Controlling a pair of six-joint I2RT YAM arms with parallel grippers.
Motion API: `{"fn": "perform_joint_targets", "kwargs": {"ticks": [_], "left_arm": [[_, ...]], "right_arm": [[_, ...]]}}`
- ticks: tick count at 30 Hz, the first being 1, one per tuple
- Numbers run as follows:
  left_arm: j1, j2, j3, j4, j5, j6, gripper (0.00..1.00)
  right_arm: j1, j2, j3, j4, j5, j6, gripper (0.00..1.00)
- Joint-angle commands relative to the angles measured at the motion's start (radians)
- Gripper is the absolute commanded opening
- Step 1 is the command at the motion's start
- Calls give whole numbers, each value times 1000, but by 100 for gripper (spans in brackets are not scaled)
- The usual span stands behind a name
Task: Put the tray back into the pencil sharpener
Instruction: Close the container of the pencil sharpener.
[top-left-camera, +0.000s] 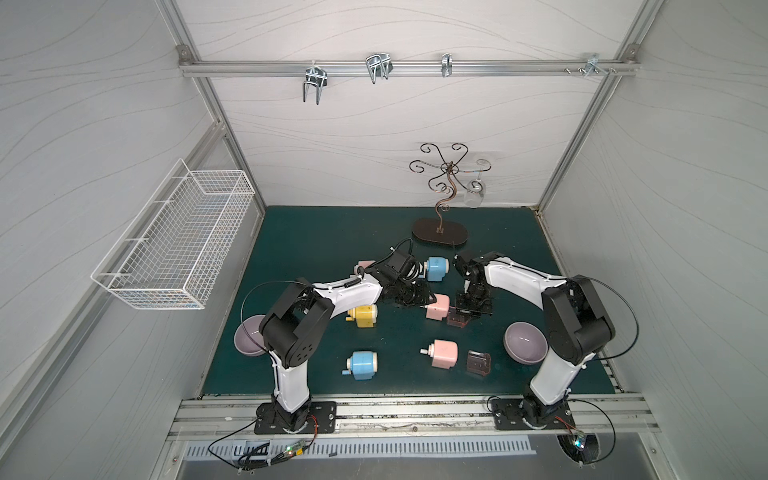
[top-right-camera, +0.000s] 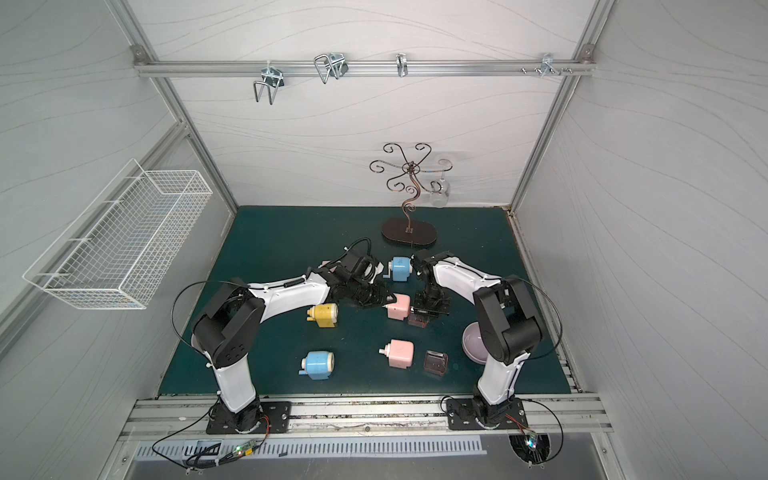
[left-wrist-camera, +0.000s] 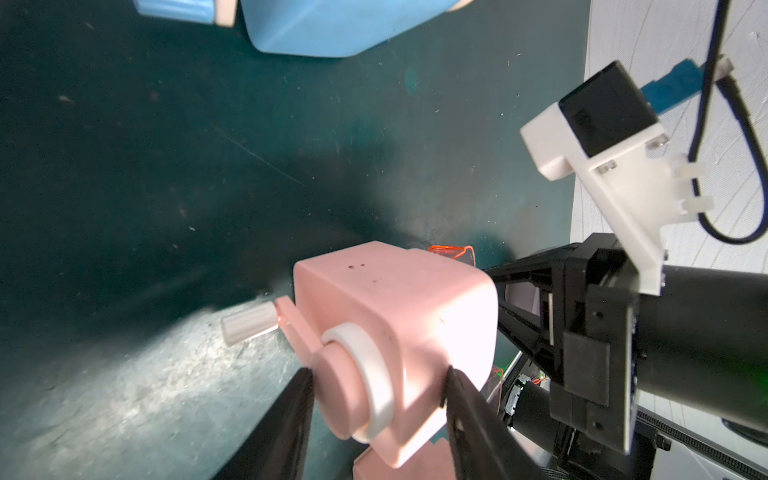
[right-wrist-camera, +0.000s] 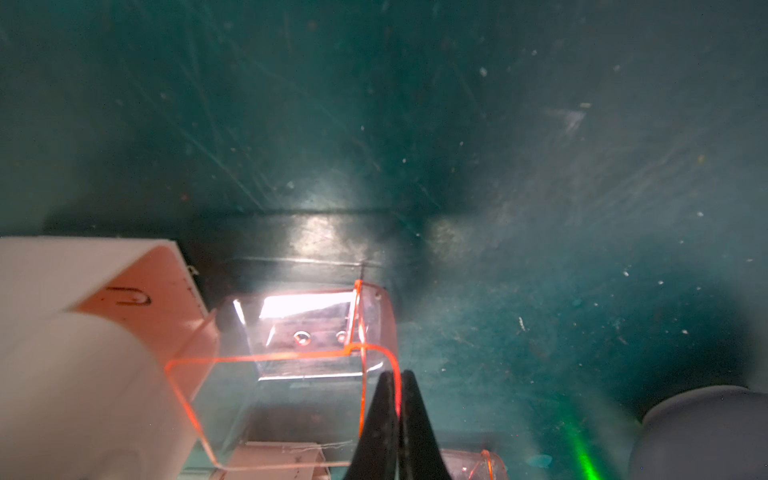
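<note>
In the middle of the green mat lies a pink pencil sharpener (top-left-camera: 438, 306) (top-right-camera: 399, 306) on its side. My left gripper (left-wrist-camera: 379, 374) (top-left-camera: 422, 301) is shut on it, one black finger on each side of its body (left-wrist-camera: 395, 316) near the crank end. A clear orange-edged tray (right-wrist-camera: 291, 374) (top-left-camera: 457, 319) (top-right-camera: 417, 319) sits at the sharpener's (right-wrist-camera: 83, 353) open side, one end meeting the opening. How far in it is I cannot tell. My right gripper (right-wrist-camera: 398, 378) (top-left-camera: 467, 309) is shut on the tray's outer wall.
Other sharpeners lie around: blue (top-left-camera: 435, 268), yellow (top-left-camera: 363, 316), blue (top-left-camera: 363, 363), pink (top-left-camera: 444, 353) with a dark loose tray (top-left-camera: 478, 362) beside it. Purple bowls (top-left-camera: 524, 343) (top-left-camera: 249, 340) sit by each arm. A scrolled metal stand (top-left-camera: 440, 232) is behind, a wire basket (top-left-camera: 178, 241) on the left wall.
</note>
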Motion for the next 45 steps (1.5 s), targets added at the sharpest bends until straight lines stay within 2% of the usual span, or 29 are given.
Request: {"fn": "perform_joint_targets", "kwargs": {"ticks": [1,15,35,45], "left_arm": [[-15,29,44,29,17,10,53],[-15,24,42,24,13,10,54],[-19,35,51,24,13,12,54],[-19,30,52,16,12,18,54]], "right_arm": [[5,31,8,-20,31,9,0],[4,26,28,-64,83,9,0],[2,85,72,-76,81,16,0],[-24,-17,48,-84,87,5,0]]}}
